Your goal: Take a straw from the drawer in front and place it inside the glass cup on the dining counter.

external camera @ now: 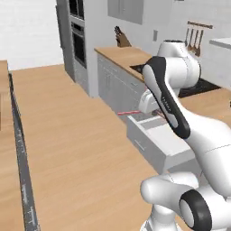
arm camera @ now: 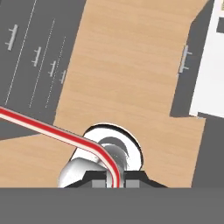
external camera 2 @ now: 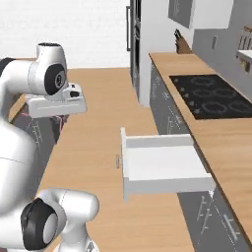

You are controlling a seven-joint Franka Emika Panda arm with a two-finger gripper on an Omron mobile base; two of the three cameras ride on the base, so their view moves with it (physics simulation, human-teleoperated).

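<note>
My gripper [arm camera: 115, 181] is shut on the straw [arm camera: 52, 130], a thin red-pink stick that runs out from between the fingertips to the left edge of the hand view. In the left base view the straw [external camera: 131, 111] sticks out leftward from the hand over the floor, above the drawer's front corner. The drawer [external camera 2: 162, 165] stands pulled open, its white inside bare, with a slim bar handle [external camera 2: 118, 161] on the front. The dining counter [external camera: 4, 171] lies along the left, its grey base [external camera 2: 42, 135] just below my hand. The glass cup is out of view.
The wall counter [external camera 2: 226, 142] with the black hob [external camera 2: 214, 96] runs along the right. A knife block [external camera: 122, 39] stands at its far end beside the tall oven unit [external camera: 77, 40]. Wood floor [external camera 2: 98, 147] stretches between the two counters.
</note>
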